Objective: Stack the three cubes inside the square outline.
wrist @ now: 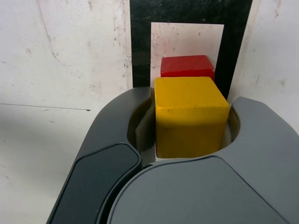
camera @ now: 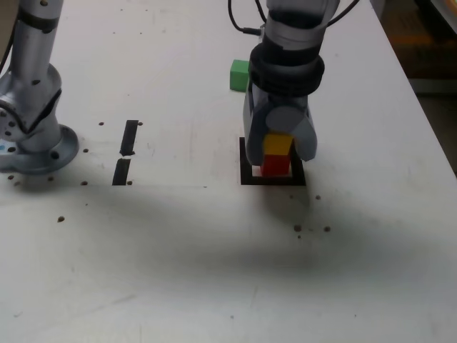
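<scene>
Gripper point(camera: 279, 146) clamped on yellow cube point(camera: 278, 143), directly over red cube point(camera: 275, 165). Red cube inside square outline point(camera: 246, 171) on white bench point(camera: 214, 257). Green cube point(camera: 239, 74) well apart, behind the arm, outside the outline.

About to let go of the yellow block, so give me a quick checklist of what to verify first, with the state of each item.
1. Red cube inside the square outline: ok.
2. Yellow cube above the red cube: ok in the exterior view; the wrist view looks at an angle, so part of the red cube shows past the yellow.
3. Yellow cube resting fully on the red one: cannot tell; no view shows the contact.
4. Claw closed on the yellow cube: ok, jaws on both sides.
5. Green cube reachable for the next pick: ok, alone on the table behind the outline.
6. Stack complete: not ok, two of three.
</scene>
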